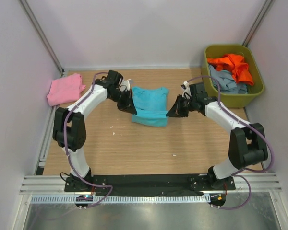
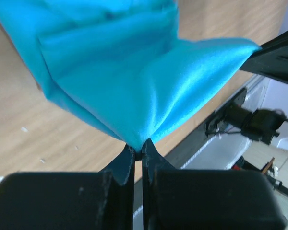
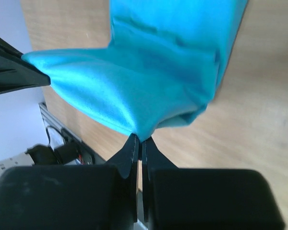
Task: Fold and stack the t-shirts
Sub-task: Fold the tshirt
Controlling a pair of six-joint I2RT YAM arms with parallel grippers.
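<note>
Turquoise t-shirt [image 1: 150,106]: light, limp, sags between holds. Left gripper [image 2: 138,149] and right gripper [image 3: 140,141] fingers pinched tight on opposite corners; corners judged best for gripping.

Turquoise t-shirt [image 1: 151,103] between left fingers [image 1: 127,103] and right fingers [image 1: 176,109]; pink t-shirt [image 1: 66,89] far left

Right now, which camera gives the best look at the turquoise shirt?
The top view: only it takes in the whole turquoise shirt, which looks half folded. The left wrist view shows much of the shirt but not all of it, and so does the right wrist view.
</note>
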